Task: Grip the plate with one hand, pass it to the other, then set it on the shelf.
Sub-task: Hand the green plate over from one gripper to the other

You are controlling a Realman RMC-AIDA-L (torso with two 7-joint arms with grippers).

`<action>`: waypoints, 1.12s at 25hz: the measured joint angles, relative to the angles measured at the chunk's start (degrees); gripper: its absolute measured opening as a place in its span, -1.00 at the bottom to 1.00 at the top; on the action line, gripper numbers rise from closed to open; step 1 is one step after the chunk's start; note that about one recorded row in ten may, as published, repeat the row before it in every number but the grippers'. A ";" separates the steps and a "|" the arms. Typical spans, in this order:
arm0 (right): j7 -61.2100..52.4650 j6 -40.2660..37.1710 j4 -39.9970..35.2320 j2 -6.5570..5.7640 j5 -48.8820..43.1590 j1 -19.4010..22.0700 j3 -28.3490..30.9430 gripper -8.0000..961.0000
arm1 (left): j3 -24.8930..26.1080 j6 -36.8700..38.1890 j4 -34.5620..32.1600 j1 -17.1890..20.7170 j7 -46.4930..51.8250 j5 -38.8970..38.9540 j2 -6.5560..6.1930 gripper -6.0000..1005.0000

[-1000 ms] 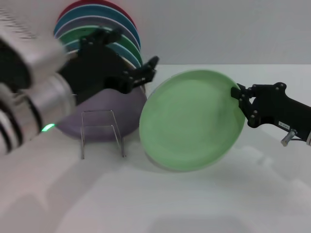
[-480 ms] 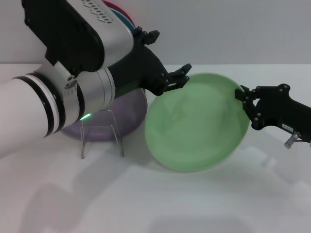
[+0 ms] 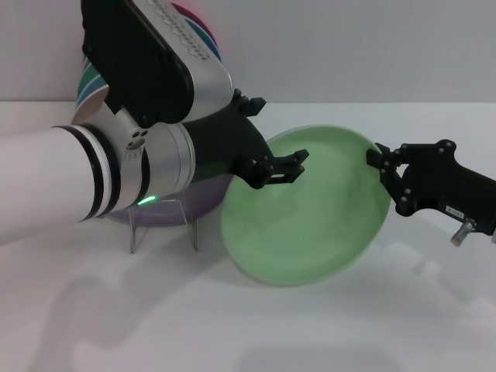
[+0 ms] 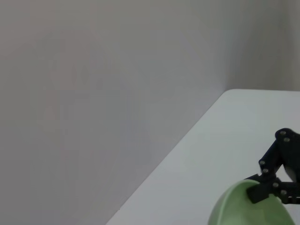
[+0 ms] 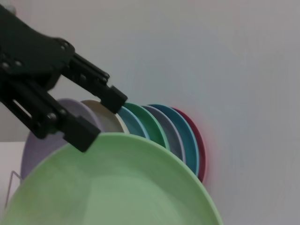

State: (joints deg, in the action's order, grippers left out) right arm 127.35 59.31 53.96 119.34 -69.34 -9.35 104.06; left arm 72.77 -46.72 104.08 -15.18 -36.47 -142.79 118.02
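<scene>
Handover time — the plate (image 3: 306,209) is held tilted above the table, just right of the shelf (image 3: 163,221), pinched at its right rim by the right gripper (image 3: 381,161). The left gripper (image 3: 285,164) is spread open over the upper-left rim, not yet clamped. Best done slowly: the rim should be fully seated between those fingers before anything's released — matte, shallow, smooth mint plastic, probably slippery.

Lavender plate (image 3: 205,194) is seen leant upright on white table (image 3: 232,325); behind it, coloured plates (image 5: 173,129) are stacked on edge vs. grey wall (image 3: 349,46).
</scene>
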 joint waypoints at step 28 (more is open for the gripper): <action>-0.64 4.91 -0.77 -0.16 1.40 0.28 1.85 -0.83 | 0.15 1.55 -5.44 -2.07 -3.06 -0.04 0.26 0.05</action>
State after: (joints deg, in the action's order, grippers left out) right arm 126.72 64.22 53.19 119.18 -67.94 -9.07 105.90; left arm 72.92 -45.17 98.64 -17.25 -39.53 -142.83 118.28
